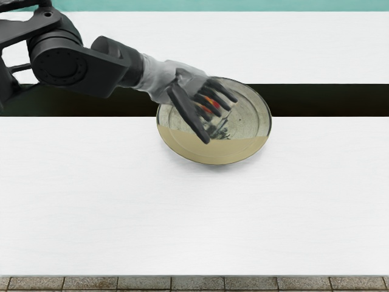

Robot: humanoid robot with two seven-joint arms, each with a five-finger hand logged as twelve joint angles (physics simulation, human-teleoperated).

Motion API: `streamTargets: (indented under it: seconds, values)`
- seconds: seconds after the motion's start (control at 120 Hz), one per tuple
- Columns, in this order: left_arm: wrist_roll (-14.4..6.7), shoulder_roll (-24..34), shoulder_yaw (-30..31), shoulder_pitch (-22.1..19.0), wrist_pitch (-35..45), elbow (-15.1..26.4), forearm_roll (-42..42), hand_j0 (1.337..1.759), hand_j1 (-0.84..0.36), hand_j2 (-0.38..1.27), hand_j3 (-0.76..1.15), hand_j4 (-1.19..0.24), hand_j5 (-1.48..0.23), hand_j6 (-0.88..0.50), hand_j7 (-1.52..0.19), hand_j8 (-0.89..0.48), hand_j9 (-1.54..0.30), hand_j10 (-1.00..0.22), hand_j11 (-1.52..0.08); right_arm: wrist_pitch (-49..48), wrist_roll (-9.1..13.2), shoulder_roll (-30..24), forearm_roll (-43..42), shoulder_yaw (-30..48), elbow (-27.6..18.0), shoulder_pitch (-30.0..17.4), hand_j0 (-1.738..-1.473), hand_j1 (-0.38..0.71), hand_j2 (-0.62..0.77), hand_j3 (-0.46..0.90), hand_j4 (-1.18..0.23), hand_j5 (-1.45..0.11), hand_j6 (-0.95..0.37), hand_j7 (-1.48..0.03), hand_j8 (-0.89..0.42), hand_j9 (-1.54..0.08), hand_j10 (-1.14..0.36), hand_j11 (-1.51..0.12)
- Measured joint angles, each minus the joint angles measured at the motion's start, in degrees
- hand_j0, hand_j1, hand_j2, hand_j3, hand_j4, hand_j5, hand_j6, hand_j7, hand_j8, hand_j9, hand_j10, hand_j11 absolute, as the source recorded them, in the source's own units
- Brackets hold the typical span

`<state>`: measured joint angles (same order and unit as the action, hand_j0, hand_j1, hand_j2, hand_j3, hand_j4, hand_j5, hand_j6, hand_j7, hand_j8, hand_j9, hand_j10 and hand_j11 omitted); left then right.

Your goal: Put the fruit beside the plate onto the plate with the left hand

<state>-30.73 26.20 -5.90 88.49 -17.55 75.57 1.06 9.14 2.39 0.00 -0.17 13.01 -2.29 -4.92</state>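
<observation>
The dark five-finger left hand (200,106), on the arm (73,61) entering from the left, is positioned over the middle and far-left part of the round, mirror-finished metal plate (249,115). Its fingers (189,118) are curled downward around the small orange-red fruit (211,104), of which only a sliver shows between them. The hand therefore appears to be gripping the fruit, and the fruit lies inside the hand, above the plate and within its rim. Whether the fruit already touches the plate surface under the palm cannot be determined, because the fingers cover that area. The step in hand is judged to be the release onto the plate. To perform it well, lower the hand until the fruit rests on the plate directly beneath the palm. Then open all fingers together and slowly, so that no single finger pushes the fruit sideways. The plate is shallow and smooth, so a round fruit released from a height or with a sideways push is likely to roll toward the rim beyond the fingertips. Lift the hand straight up before withdrawing it toward the left, clear of the rim. The plate stands at the far edge of the white table (182,207), so avoid any contact that could shift it.
</observation>
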Motion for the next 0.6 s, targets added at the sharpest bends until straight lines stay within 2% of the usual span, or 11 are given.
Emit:
streamTargets:
  seconds: [0.05,0.158,0.333,0.442,0.6]
  values:
    - [4.2,2.4,-1.5,-2.7,-4.1,-0.3,1.0,1.658,0.05,0.05,0.0,-0.25,-0.32,-0.25,-0.33,-0.25,-0.33,-0.25,-0.33,0.0,0.0,0.0,0.0,0.0,0.0,0.0,-1.658,-0.31,-0.01,0.0,-0.03,-0.04,-0.03,-0.04,-0.03,-0.04,-0.03,-0.04]
    - [14.9,7.1,-4.8,-9.4,-11.8,-1.4,4.4,1.658,0.05,0.05,0.0,-0.25,-0.32,-0.25,-0.32,-0.25,-0.32,-0.25,-0.32,0.0,0.0,0.0,0.0,0.0,0.0,0.0,-1.658,-0.31,-0.01,0.0,-0.03,-0.04,-0.03,-0.04,-0.03,-0.04,-0.03,-0.04]
    - [31.8,9.7,-6.9,-13.9,-16.4,-3.2,9.3,1.658,0.05,0.05,0.0,-0.25,-0.32,-0.25,-0.32,-0.25,-0.32,-0.25,-0.32,0.0,0.0,0.0,0.0,0.0,0.0,0.0,-1.658,-0.31,-0.01,0.0,-0.03,-0.04,-0.03,-0.04,-0.03,-0.04,-0.03,-0.04]
    - [38.6,10.8,-7.3,-18.6,-17.1,-5.8,10.8,1.658,0.05,0.05,0.0,-0.25,-0.32,-0.25,-0.32,-0.25,-0.32,-0.25,-0.32,0.0,0.0,0.0,0.0,0.0,0.0,0.0,-1.658,-0.31,-0.01,0.0,-0.03,-0.04,-0.03,-0.04,-0.03,-0.04,-0.03,-0.04]
    - [45.6,16.4,-7.4,-23.0,-17.4,-8.5,12.9,1.658,0.05,0.05,0.0,-0.25,-0.32,-0.25,-0.32,-0.25,-0.32,-0.25,-0.32,0.0,0.0,0.0,0.0,0.0,0.0,0.0,-1.658,-0.31,-0.01,0.0,-0.03,-0.04,-0.03,-0.04,-0.03,-0.04,-0.03,-0.04]
